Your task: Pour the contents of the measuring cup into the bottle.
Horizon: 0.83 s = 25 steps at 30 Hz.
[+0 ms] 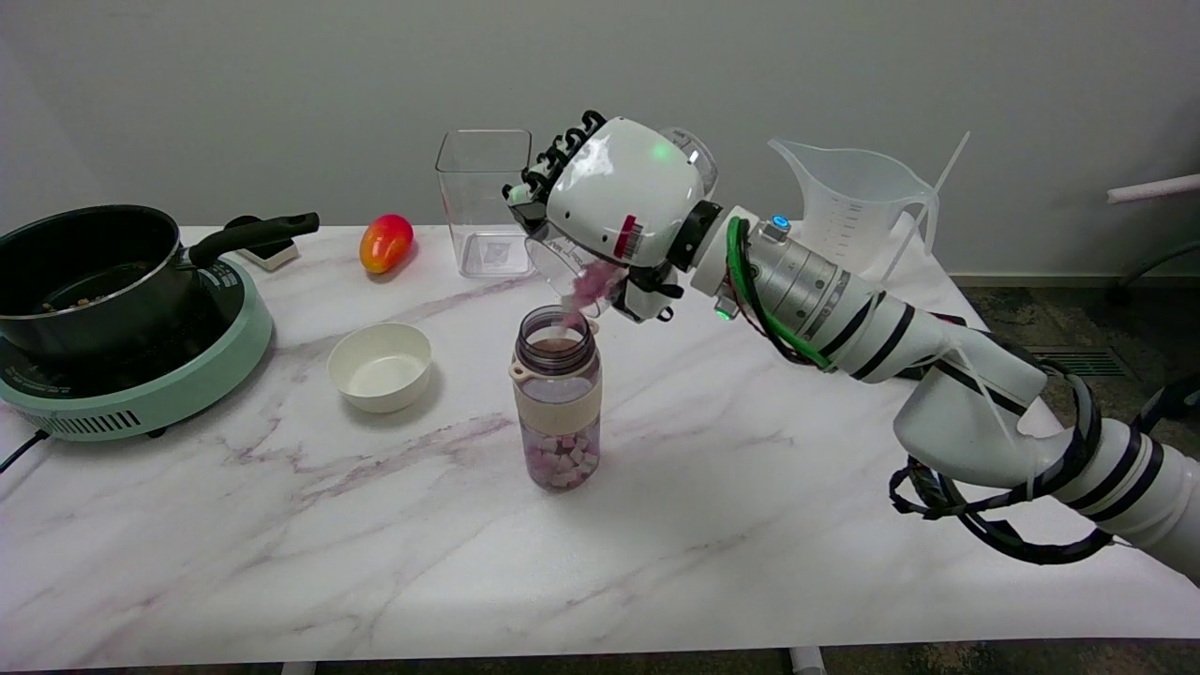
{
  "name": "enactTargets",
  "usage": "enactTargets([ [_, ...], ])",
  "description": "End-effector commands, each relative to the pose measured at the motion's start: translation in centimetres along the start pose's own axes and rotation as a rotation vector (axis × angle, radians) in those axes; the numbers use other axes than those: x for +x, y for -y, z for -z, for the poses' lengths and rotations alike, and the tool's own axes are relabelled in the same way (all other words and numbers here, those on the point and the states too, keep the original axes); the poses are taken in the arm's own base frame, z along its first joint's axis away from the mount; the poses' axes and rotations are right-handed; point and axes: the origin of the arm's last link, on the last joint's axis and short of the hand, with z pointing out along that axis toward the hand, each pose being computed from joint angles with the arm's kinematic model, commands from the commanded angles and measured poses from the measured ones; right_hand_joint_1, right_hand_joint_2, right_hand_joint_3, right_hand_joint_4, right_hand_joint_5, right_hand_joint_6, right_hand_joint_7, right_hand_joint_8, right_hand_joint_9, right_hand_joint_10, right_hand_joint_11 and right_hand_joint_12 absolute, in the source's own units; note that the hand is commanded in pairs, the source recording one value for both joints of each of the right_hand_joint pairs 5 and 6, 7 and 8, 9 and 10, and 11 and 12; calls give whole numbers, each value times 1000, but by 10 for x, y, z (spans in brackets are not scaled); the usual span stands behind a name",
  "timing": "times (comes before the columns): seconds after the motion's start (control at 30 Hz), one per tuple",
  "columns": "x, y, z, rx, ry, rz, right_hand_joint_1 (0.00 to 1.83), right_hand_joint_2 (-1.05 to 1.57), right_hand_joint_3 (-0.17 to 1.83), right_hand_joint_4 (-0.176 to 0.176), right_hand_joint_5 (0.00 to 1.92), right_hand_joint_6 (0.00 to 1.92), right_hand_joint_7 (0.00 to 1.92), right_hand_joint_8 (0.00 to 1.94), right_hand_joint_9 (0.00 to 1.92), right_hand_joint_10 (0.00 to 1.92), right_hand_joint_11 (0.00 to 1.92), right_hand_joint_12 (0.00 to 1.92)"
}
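Head view, and the right robot hand (614, 202) grips the measuring cup (572, 267), a small clear plastic one, tipped steeply with its lip just above the bottle (557, 410); its fingers (562, 150) curl over the cup's far side. Pink and white pieces (589, 286) spill from the lip into the open mouth. That bottle stands upright mid-counter (750, 525), smoky see-through walls, a cream band round its middle, more pink and white cubes piled at the bottom. White marble-look surface with purple veins. Nearby sit a matte white bowl (380, 366), a square clear container (483, 202), a glossy red-yellow fruit (385, 243), a black pot (89, 272) on a mint-green cooker (178, 375), and a frosted jug (848, 211).
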Motion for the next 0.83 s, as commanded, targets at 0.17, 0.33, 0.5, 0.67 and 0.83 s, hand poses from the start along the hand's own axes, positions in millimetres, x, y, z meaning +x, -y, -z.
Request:
enactTargets([
  [0.17, 2, -5, 1, 30, 0, 117, 1533, 455, 921, 0, 1245, 1245, 1294, 1294, 1198, 1198, 1017, 1017],
  [0.33, 1, -5, 2, 28, 5, 113, 1532, 467, 913, 0, 1250, 1250, 1297, 1297, 1202, 1202, 1021, 1021],
  [0.5, 2, -7, 2, 22, 4, 113, 1531, 481, 900, 0, 1259, 1259, 1300, 1300, 1204, 1204, 1024, 1024],
  [0.67, 6, -32, 13, -102, -24, -46, 1531, 491, 901, 0, 1261, 1261, 1302, 1302, 1206, 1206, 1028, 1028],
  [0.83, -15, -73, 63, -423, -95, -442, 1531, 483, 912, 0, 1252, 1252, 1302, 1302, 1206, 1206, 1026, 1026],
])
